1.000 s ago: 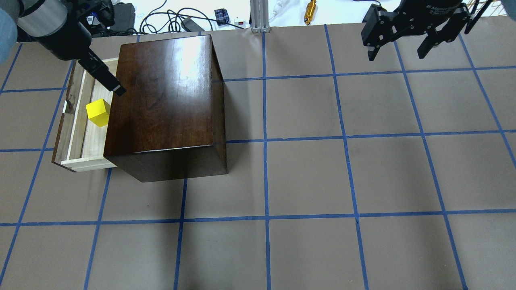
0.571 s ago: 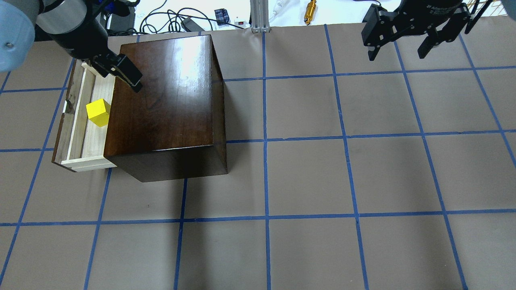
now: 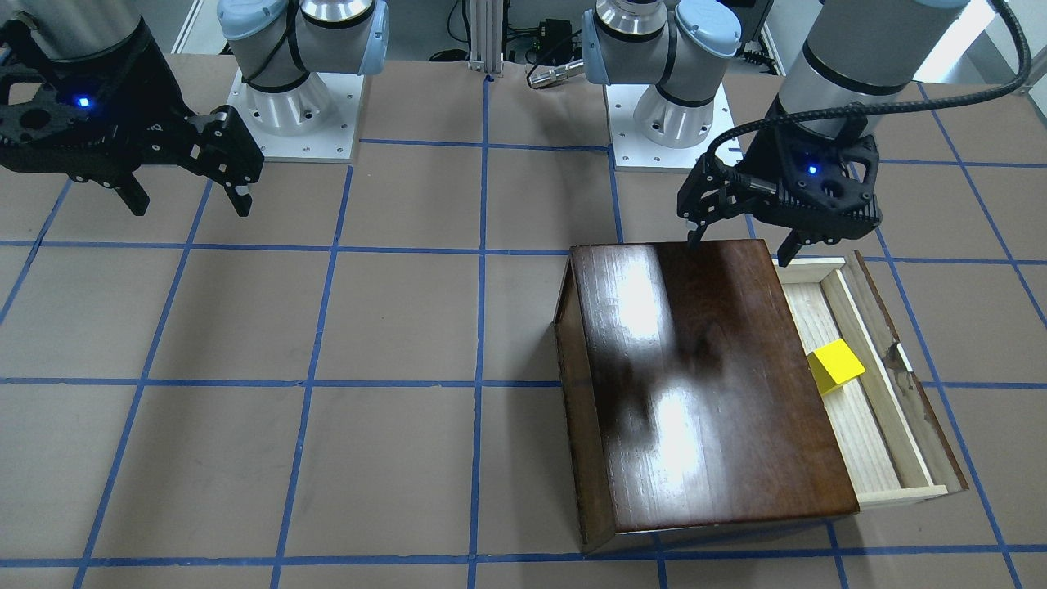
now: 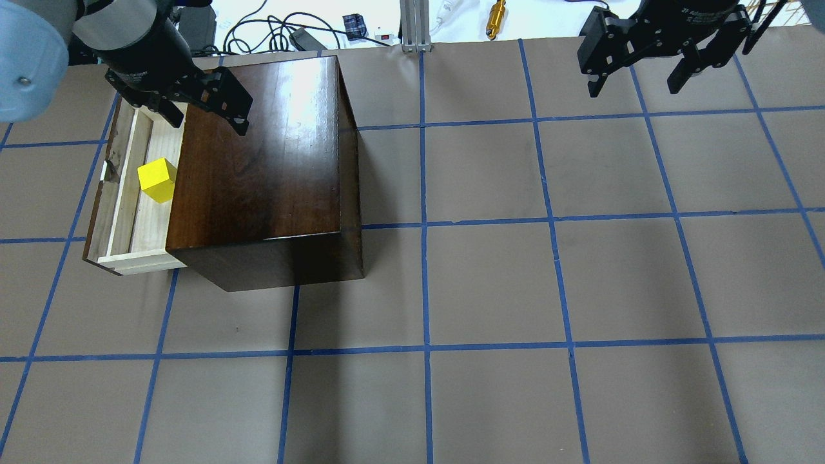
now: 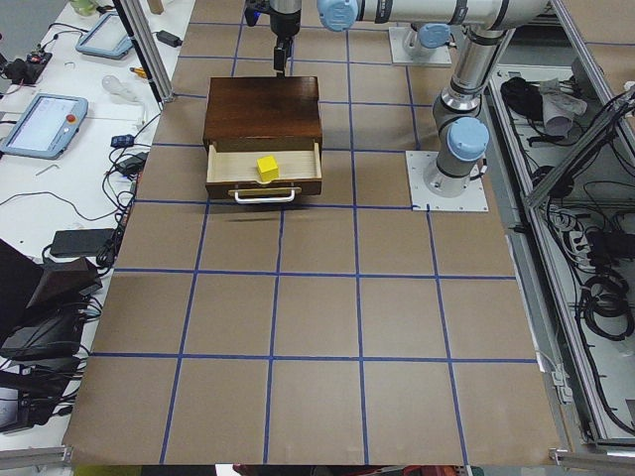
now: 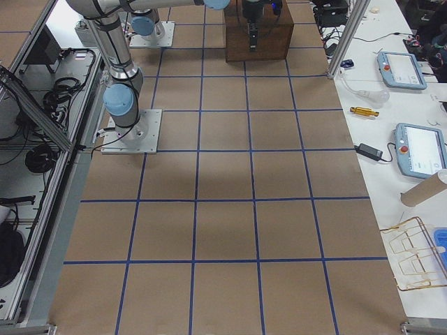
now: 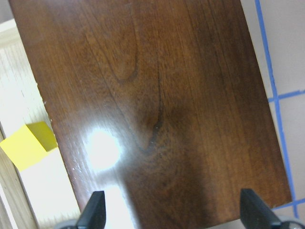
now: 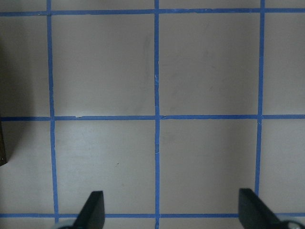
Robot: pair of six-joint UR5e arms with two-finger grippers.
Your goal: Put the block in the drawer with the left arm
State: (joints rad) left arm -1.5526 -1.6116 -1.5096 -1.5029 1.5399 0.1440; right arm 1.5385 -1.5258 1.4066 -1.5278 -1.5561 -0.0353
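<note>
The yellow block [image 4: 157,180] lies in the open pale-wood drawer [image 4: 122,212], which is pulled out of the dark brown box [image 4: 264,154]. It also shows in the front view [image 3: 835,365] and the left wrist view [image 7: 29,144]. My left gripper [image 4: 207,122] is open and empty, raised over the far end of the box top, apart from the block. In the front view it [image 3: 740,249] hangs above the box's back edge. My right gripper [image 4: 635,84] is open and empty, high at the far right.
The box [image 3: 703,384] takes up the left part of the table. Cables and small tools [image 4: 496,19] lie past the table's far edge. The brown mat with blue tape lines [image 4: 515,290] spreads out to the right and front of the box.
My left gripper has swung from above the drawer's far end to the right, over the box top, and turned so both fingers show. The block and right arm have not moved.
</note>
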